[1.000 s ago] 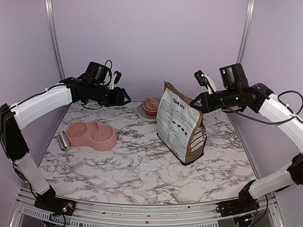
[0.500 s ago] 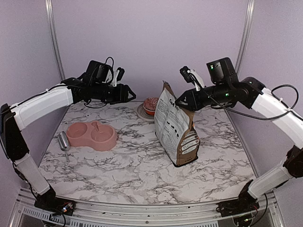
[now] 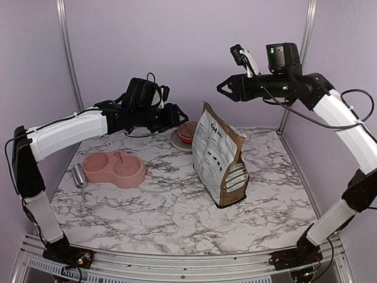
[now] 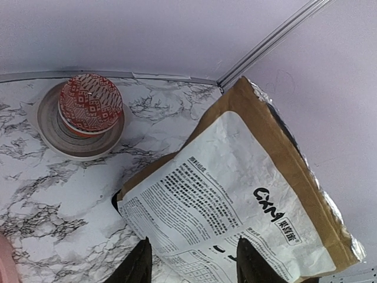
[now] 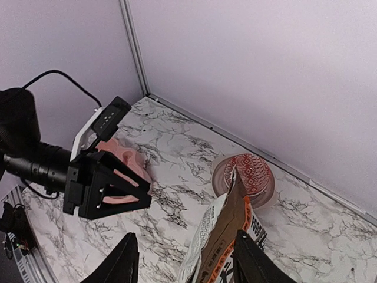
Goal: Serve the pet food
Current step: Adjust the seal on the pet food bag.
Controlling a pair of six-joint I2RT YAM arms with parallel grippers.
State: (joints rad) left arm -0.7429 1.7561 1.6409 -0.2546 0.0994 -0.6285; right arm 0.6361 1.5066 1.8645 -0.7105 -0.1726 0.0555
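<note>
My right gripper [image 3: 226, 89] hangs in the air above the top edge of the paper bag [image 3: 220, 158], jaws apart and empty. My left gripper [image 3: 180, 114] is likewise spread and holds nothing, level with the bag's upper left corner and near it, not touching. No pet food shows in any view. I judge it sits inside the bag, whose foil-lined mouth I cannot tell to be open or sealed.

The step, as I read it, is getting a hold on that mouth. To do it well I bring each gripper onto its own end of the top edge, high on the paper, and close one before the other so the bag is braced upright as the second pinches. Any pull should run along the edge, not backward, because the small red-patterned bowl [image 3: 188, 130] on its saucer [image 3: 176, 140] stands just behind the bag. The pink double bowl [image 3: 113, 169] and the metal scoop [image 3: 78, 175] beside it lie well apart to the left, so the kibble has a long carry — a firm, level hold matters more than speed
</note>
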